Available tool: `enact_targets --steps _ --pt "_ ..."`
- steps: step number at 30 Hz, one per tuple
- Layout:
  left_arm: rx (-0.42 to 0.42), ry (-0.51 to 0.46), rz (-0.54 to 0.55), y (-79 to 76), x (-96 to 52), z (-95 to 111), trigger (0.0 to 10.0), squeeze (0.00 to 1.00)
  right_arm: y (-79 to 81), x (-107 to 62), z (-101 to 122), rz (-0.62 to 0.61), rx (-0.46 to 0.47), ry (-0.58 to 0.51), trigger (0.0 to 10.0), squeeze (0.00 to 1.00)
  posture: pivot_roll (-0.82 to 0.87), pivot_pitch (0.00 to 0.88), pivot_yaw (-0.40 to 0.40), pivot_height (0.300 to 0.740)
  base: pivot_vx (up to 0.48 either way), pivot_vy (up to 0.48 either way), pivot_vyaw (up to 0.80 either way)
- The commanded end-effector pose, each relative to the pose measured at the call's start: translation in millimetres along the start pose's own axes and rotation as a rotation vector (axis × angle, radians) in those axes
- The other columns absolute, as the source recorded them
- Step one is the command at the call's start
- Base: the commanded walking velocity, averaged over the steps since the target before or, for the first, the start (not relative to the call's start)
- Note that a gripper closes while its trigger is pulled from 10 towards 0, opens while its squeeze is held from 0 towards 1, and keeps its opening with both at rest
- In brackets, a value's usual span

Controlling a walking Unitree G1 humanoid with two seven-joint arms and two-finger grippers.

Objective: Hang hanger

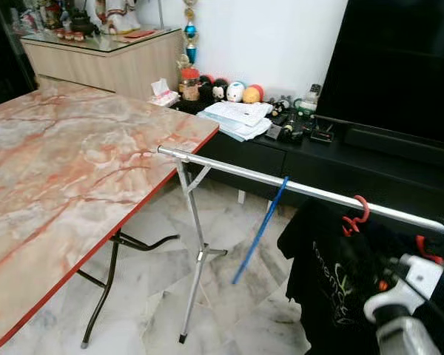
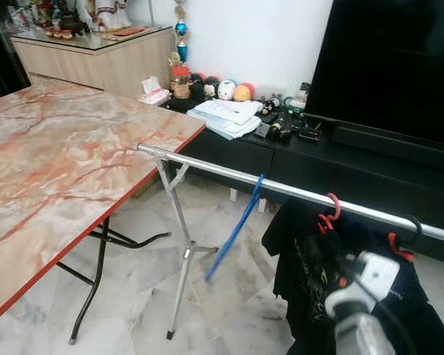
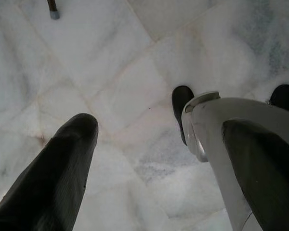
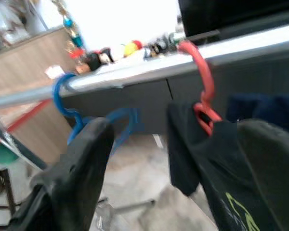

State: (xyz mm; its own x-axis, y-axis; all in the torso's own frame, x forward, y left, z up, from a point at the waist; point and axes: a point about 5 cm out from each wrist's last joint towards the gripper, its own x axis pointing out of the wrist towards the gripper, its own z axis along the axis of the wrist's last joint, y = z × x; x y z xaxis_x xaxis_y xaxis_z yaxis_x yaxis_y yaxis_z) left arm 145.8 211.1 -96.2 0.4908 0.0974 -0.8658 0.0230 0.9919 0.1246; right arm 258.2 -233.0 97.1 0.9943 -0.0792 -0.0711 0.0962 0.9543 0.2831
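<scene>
I see bare rail (image 1: 229, 171) between table (image 1: 66, 170) edge and blue hanger (image 1: 260, 231); right of it, red hanger (image 1: 355, 214) with black shirt (image 1: 325, 274) crowds the rail.

Print on the black shirt (image 1: 333, 274) is too blurred to read.

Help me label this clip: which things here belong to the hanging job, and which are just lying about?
Job: red hanger with black T-shirt, metal rail, right tool.
Lying about: blue hanger, marble table, papers, plush toys, television.
</scene>
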Motion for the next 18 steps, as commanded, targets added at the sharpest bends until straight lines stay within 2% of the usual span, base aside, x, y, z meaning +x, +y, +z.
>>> enact_targets --steps 1,4,6,8,11,14,16,18 --pt "-0.001 0.017 0.004 1.5 -0.6 -3.9 10.0 0.0 -2.9 2.0 -12.0 -0.019 -0.022 0.049 10.0 0.0 0.06 0.0 0.014 0.74 0.0 0.0 0.0" --pt "-0.011 0.016 0.009 1.1 -0.6 -4.3 10.0 0.0 -3.4 8.2 -19.0 -0.021 -0.073 0.092 10.0 0.0 0.07 0.0 0.008 0.74 0.0 0.0 0.0" --pt "-0.016 0.015 0.012 1.1 -0.6 -4.0 10.0 0.0 -4.4 19.6 -25.0 -0.047 -0.109 0.139 10.0 0.0 0.09 0.0 0.005 0.74 0.0 0.0 0.0" --pt "-0.016 0.015 0.013 1.1 -0.6 -3.9 10.0 0.0 -3.9 25.4 -24.7 -0.055 -0.137 0.132 10.0 0.0 0.09 0.0 0.005 0.74 0.0 0.0 0.0" --pt "-0.022 0.015 0.015 1.3 -0.5 -3.4 10.0 0.0 -0.5 35.6 -17.7 -0.067 -0.116 0.078 10.0 0.0 0.09 0.0 0.001 0.74 0.0 0.0 0.0" --pt "-0.025 0.013 0.017 1.8 -0.4 -2.8 10.0 0.0 2.0 36.3 -16.3 -0.078 -0.118 0.052 10.0 0.0 0.09 0.0 0.002 0.74 0.0 0.0 0.0" --pt "-0.025 0.013 0.017 2.0 -0.4 -2.9 10.0 0.0 6.0 30.9 -17.0 -0.066 -0.144 0.023 10.0 0.0 0.08 0.0 0.005 0.74 0.0 0.0 0.0" --pt "-0.022 0.013 0.017 2.5 -0.5 -2.9 10.0 0.0 7.5 17.0 -17.3 -0.082 -0.18 -0.032 10.0 0.0 0.07 0.0 0.009 0.74 0.0 0.0 0.0"
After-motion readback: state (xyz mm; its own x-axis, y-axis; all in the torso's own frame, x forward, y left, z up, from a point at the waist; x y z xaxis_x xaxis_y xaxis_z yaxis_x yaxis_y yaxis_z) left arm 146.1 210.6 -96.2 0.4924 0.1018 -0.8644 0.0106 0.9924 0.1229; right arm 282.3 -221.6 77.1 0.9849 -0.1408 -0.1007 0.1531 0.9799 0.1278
